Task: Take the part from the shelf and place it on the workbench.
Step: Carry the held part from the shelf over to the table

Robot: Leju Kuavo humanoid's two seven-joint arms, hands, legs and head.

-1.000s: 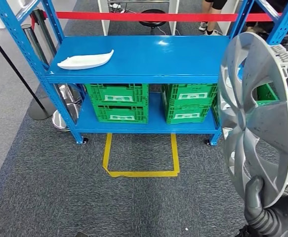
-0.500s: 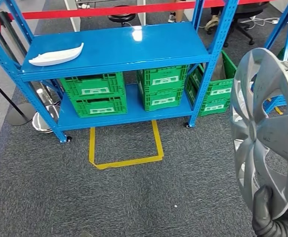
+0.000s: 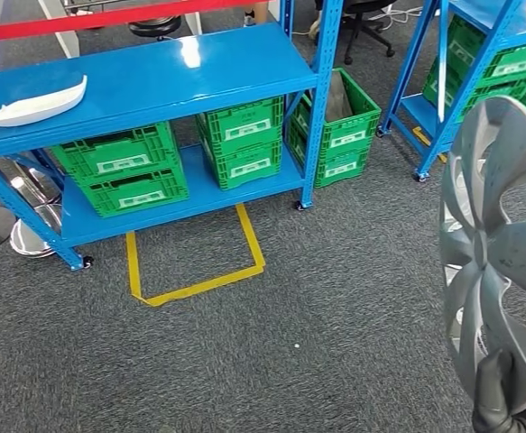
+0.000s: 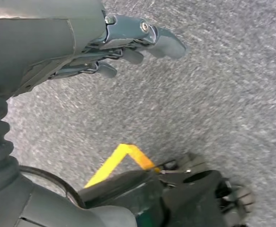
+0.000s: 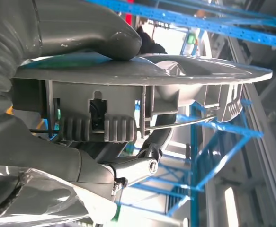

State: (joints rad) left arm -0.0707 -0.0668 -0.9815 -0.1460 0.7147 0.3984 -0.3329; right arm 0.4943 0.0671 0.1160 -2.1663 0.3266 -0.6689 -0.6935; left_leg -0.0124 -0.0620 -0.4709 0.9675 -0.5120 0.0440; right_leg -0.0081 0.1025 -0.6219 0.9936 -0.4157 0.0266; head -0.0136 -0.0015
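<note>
- Whole head view shifted since a second ago: blue rack [image 3: 144, 86] slid left, second blue rack [image 3: 464, 54] now at upper right. Camera turning, not the things; reads as turn away from shelf, carry leg under way.
- Grey hubcap [image 3: 502, 253] upright at right edge, off the shelf, pinched at its rim by right hand [image 3: 498, 397], thumb on face, fingers behind.
- Left hand [image 4: 129, 42] hanging over carpet, fingers loosely apart, empty.
- Workbench not yet in sight.
- Count: one hubcap, two racks, one white trim part [image 3: 35, 101] on top shelf, green crates [image 3: 241, 142] at least six, two yellow floor markings [image 3: 195, 262].
</note>
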